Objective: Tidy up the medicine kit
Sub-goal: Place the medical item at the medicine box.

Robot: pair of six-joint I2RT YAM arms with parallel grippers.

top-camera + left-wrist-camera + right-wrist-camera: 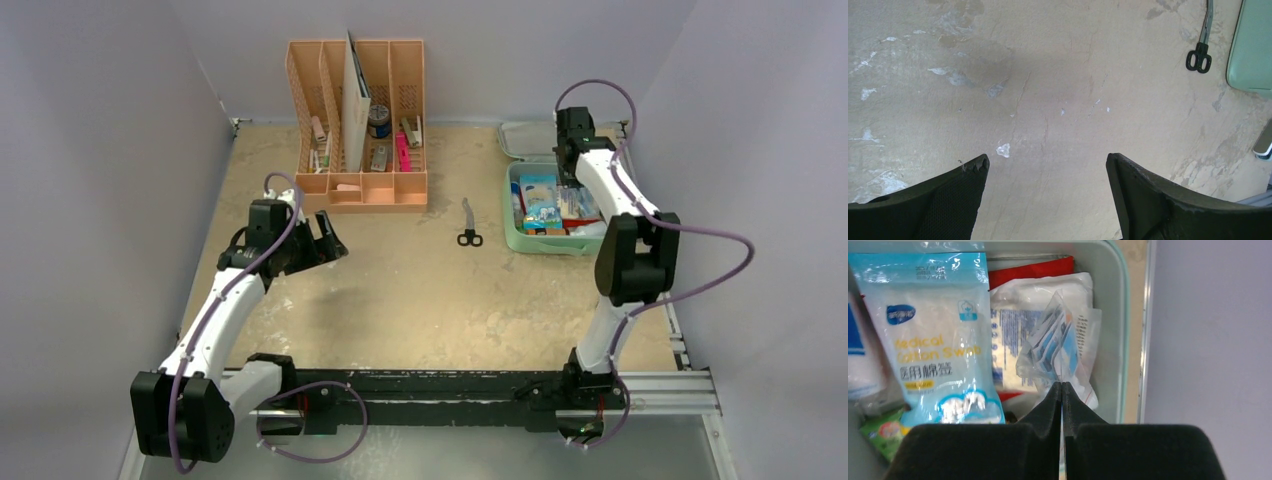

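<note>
My right claw (1062, 386) hangs over the open medicine kit (545, 243), which sits at the far right of the worktop (420, 300) with its lid laid back behind it. The fingers are pressed together, their tips right at the edge of a clear bag (1058, 345) of small blue and orange packets. Whether a fold of its film is nipped between them I cannot tell. The bag stands tilted over a white wrapped pad, beside a cotton swab pack (933, 340). I judge this to be the packing step, with that bag being settled among the rest. Next, I think, it must lie flat and low enough for the lid to shut, so a gentle push down seems called for. My left claw (1047, 159) hovers with fingers wide apart and nothing between them, over bare worktop well apart from the kit. The scissors (469, 236) lie loose between the two, perhaps due to go in.
</note>
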